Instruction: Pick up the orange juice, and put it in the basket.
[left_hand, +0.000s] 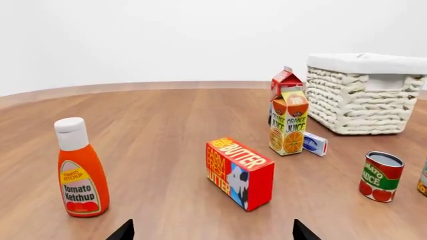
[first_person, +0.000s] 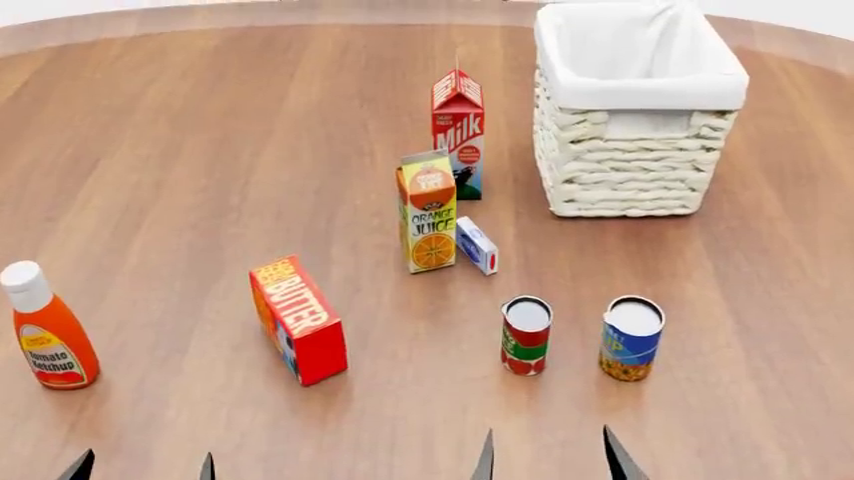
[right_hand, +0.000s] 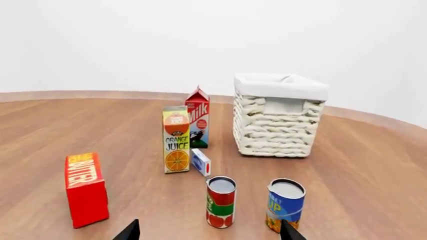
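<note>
- Orange juice stands upright mid-counter, well off every edge — milk carton just behind, small blue-white box just beside its base, basket toward the far right corner.
- We'd expect a stiff but crushable carton with slick printed faces, moderate weight, tall enough to tip.
- We'd grip the flat sides at mid-height, clear of the gable.
- Left hand and right hand — both wide, holding nothing, at the near edge.
</note>
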